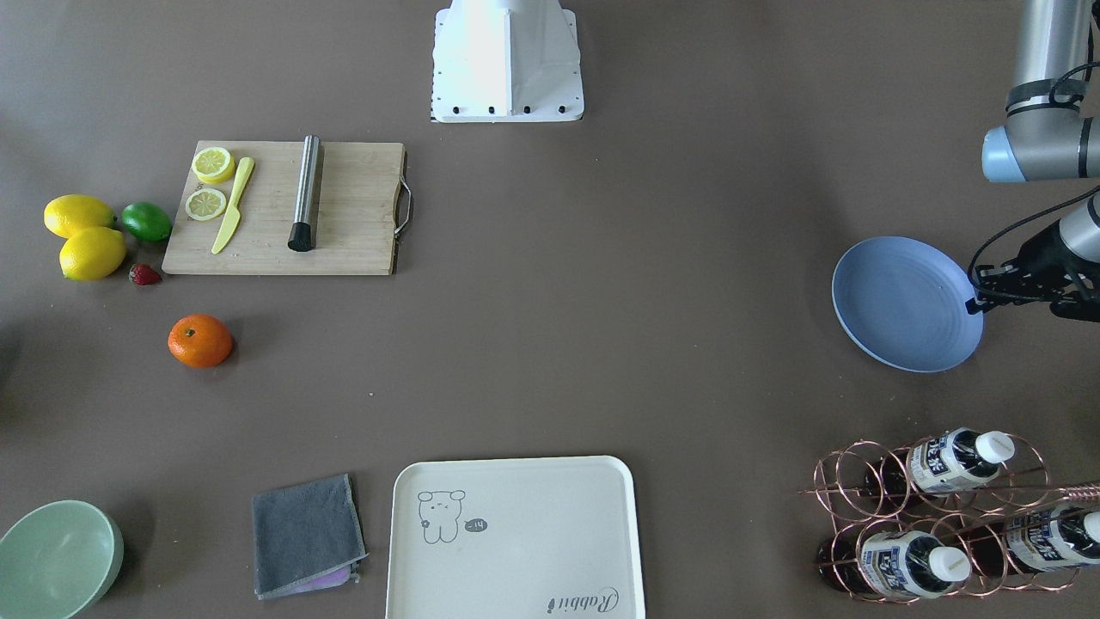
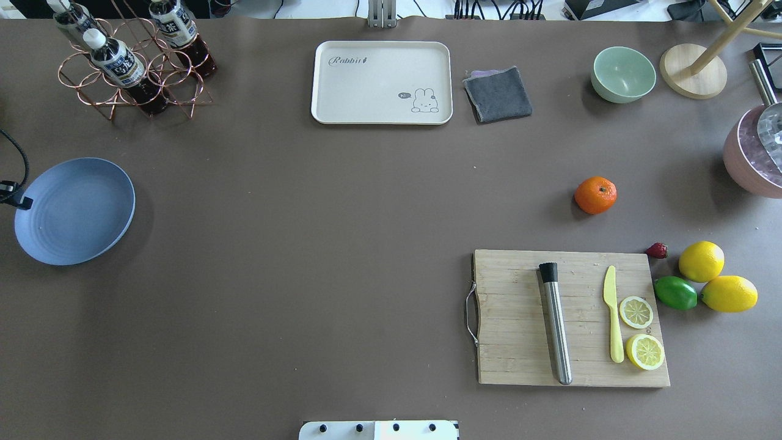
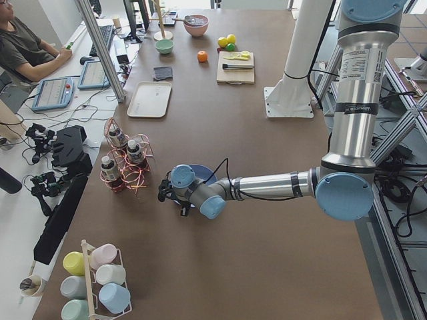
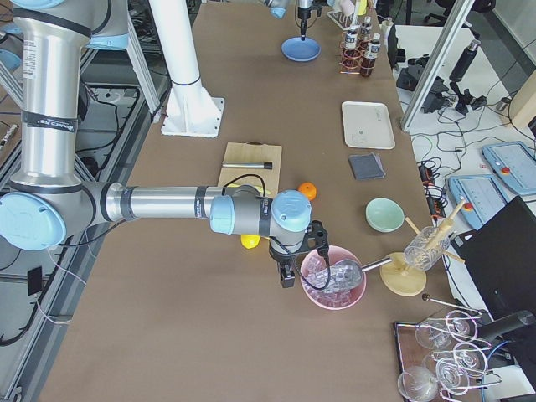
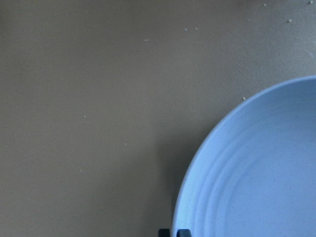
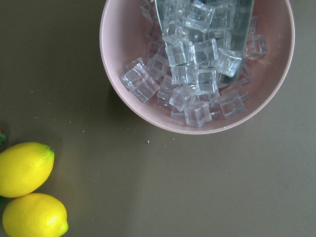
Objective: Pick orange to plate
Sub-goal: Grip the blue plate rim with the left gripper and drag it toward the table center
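Observation:
The orange [image 1: 200,340] [image 2: 595,195] lies alone on the brown table, just beyond the cutting board, with no gripper near it. Far across the table lies the light blue plate [image 1: 907,303] [image 2: 74,211] [image 5: 256,168], with nothing on it. My left gripper [image 1: 974,304] [image 5: 174,232] is at the plate's outer rim, its two dark fingertips close together, closed on the rim and holding it. Only the right side view shows my right gripper [image 4: 286,276]. It points down beside a pink bowl, and it is wide open.
A wooden cutting board [image 2: 519,318] carries a steel muddler, a yellow knife and lemon slices. Two lemons [image 2: 701,261], a lime [image 2: 675,293] and a strawberry lie beside it. Further round are a pink ice bowl [image 6: 123,29], cream tray [image 2: 382,61], grey cloth, green bowl [image 2: 623,74] and bottle rack [image 2: 131,67].

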